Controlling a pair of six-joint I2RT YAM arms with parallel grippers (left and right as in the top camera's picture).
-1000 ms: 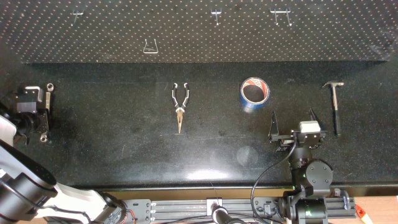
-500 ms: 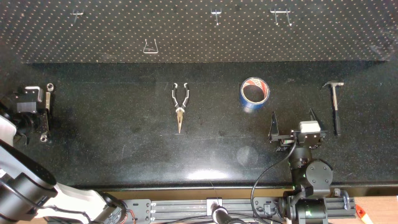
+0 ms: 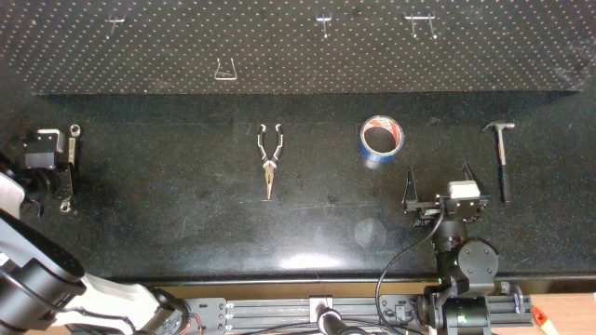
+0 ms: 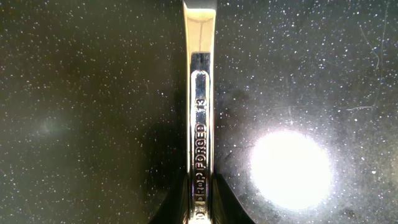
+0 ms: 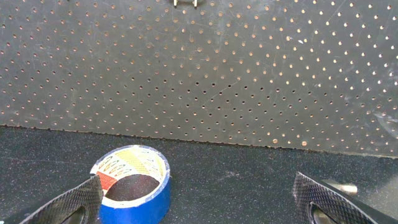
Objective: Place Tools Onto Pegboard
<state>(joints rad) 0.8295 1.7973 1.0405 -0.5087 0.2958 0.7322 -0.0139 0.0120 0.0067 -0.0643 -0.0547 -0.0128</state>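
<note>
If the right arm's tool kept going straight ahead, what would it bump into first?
Probably the pegboard; the blue tape roll is just ahead of one side of the right tool, but the tool would pass above it. Past that, the way looks free up to the pegboard.

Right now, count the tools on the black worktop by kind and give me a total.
wrench: 1
pliers: 1
tape roll: 1
hammer: 1
Total: 4
</note>
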